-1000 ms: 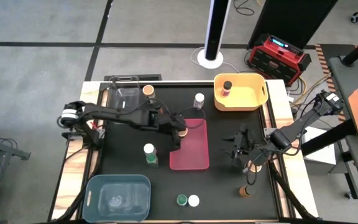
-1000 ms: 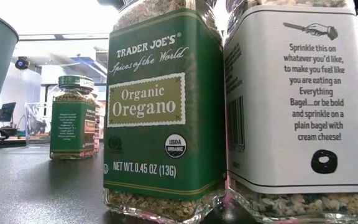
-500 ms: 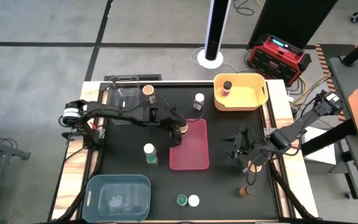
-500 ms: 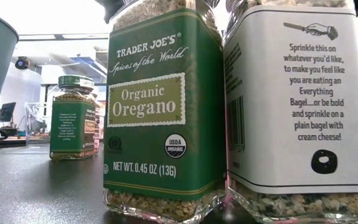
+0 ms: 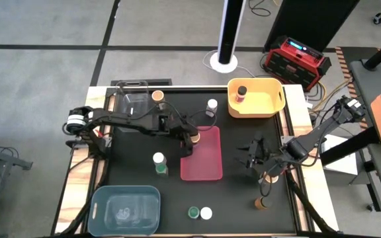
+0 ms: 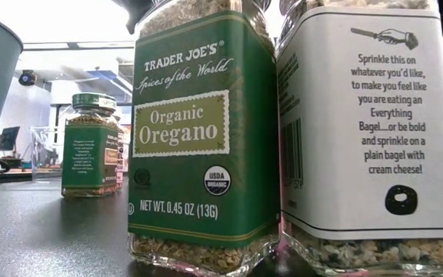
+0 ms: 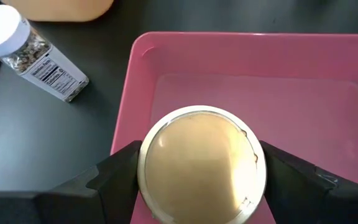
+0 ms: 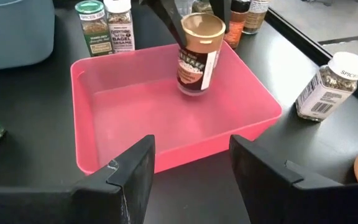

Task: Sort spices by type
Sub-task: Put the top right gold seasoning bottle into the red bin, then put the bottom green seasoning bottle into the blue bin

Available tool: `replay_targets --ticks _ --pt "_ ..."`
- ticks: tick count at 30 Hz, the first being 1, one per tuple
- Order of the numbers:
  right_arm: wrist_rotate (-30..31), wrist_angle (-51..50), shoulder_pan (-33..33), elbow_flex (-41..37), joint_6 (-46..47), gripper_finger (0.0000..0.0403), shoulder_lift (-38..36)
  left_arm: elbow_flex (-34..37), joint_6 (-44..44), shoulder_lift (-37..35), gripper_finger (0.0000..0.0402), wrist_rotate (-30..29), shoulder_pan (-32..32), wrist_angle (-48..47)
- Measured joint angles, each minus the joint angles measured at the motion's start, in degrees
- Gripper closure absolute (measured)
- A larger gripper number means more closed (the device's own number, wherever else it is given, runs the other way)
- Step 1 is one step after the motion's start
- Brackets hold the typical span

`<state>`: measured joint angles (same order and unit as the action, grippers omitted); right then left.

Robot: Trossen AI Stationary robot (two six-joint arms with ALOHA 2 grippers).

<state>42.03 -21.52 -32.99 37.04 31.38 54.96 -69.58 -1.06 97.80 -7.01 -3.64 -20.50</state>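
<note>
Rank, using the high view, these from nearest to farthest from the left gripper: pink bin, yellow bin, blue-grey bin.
From the left gripper:
1. Pink rectangular plastic bin, directly beneath it.
2. Yellow plastic bin, at the table's far right.
3. Blue-grey plastic bin, at the near left corner.

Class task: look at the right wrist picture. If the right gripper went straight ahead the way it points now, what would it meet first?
Probably the near wall of the pink bin, which lies directly ahead of the open right gripper. The brown-lidded jar held by the left gripper comes farther on, though depth is uncertain.

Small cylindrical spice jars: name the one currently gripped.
The tan-lidded, dark-labelled spice jar, clamped by the left gripper over the pink bin; others stand free.
</note>
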Motion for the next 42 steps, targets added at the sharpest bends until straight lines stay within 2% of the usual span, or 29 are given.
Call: replay_targets --ticks 16,24,29,35,39,42 --pt "0.0 0.0 0.0 -0.1 0.1 0.0204 0.0 3.3 -0.1 -0.1 0.0135 0.0 -1.0 3.5" --pt "0.0 0.1 0.0 -0.1 0.1 0.0204 0.0 3.3 0.5 -0.1 0.0097 -0.1 -1.5 3.5" --pt "0.0 0.2 0.0 -0.1 0.2 0.0204 0.0 3.3 0.3 -0.1 0.0088 -0.2 -1.5 3.4" --pt "0.0 0.5 0.0 -0.1 0.2 0.0204 0.0 -0.1 -0.5 -0.4 0.0087 -0.2 -1.5 -0.5" --pt "0.0 0.8 0.0 -0.1 0.2 0.0204 0.0 -4.1 -1.8 -0.5 0.0086 -3.0 -1.5 -6.9" --pt "0.0 0.9 0.0 -0.1 0.2 0.0204 0.0 -6.4 -2.4 -0.8 0.0086 -3.0 -1.5 -8.6"
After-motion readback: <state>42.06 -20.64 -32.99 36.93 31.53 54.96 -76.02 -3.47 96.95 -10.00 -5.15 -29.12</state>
